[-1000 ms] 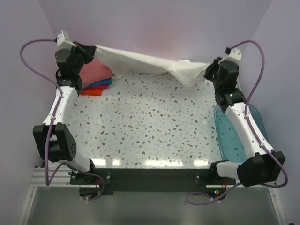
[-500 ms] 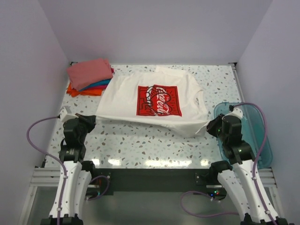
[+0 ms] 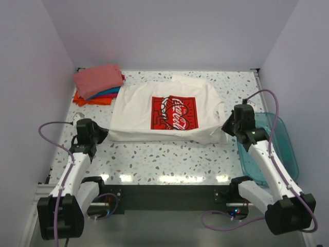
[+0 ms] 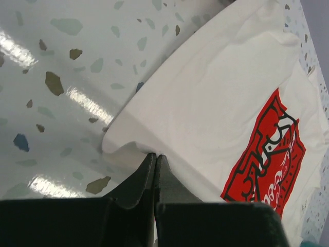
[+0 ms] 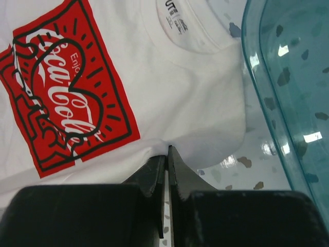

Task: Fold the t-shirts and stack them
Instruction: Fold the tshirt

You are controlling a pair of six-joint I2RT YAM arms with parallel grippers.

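Left claw point(image 4: 155, 154) is clamped fully shut, pinching a thin lip of the white t-shirt point(image 3: 172, 112) at its near-left corner. Right claw point(image 5: 167, 149) is also closed tight, nipping the shirt's near edge just below the collar. The shirt lies spread print-up across the middle of the tabletop point(image 3: 169, 159), with its collar end toward the right and some bunching beside the right claw.

Risks, as judgement:
- Both pinches take only the very edge of the cloth. A quick lift or uneven pull between the arms could slip it out of either claw.
- The bunched fabric at the right side would get folded in and leave a lumpy, skewed fold.
- The translucent teal bin point(image 3: 285, 149) sits just beside the right claw. A swing outward could catch its rim or drape cloth over it.
- The folded stack, salmon-pink shirt point(image 3: 97, 80) over teal shirt point(image 3: 110, 93) and orange shirt point(image 3: 92, 100), sits at the far left, near the shirt's far corner. Sweeping the cloth backward could knock it out of line.
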